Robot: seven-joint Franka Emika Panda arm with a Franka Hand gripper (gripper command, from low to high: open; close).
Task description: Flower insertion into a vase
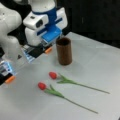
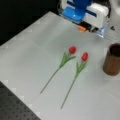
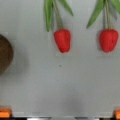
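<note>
The dark brown vase (image 1: 64, 51) (image 2: 113, 60) stands upright on the table, its mouth open with nothing showing in it. Two red tulips lie flat beside each other, apart from the vase. One tulip (image 1: 52, 75) (image 2: 84, 56) (image 3: 62, 40) is nearer the vase; the other tulip (image 1: 42, 86) (image 2: 72, 49) (image 3: 108, 40) lies beyond it. My gripper (image 1: 29, 64) (image 3: 60, 113) hovers above the table beside the vase and short of the flower heads. It is open, orange fingertips (image 1: 48, 50) (image 2: 81, 28) wide apart, nothing between them. The wrist view shows the vase (image 3: 4, 56) at its left edge.
The grey table (image 1: 100, 60) (image 2: 30, 50) ends in a dark background at a front view's top. A dark perforated surface (image 2: 12, 107) borders the table at a front view's bottom left. The arm's white body (image 1: 10, 22) stands at a front view's left.
</note>
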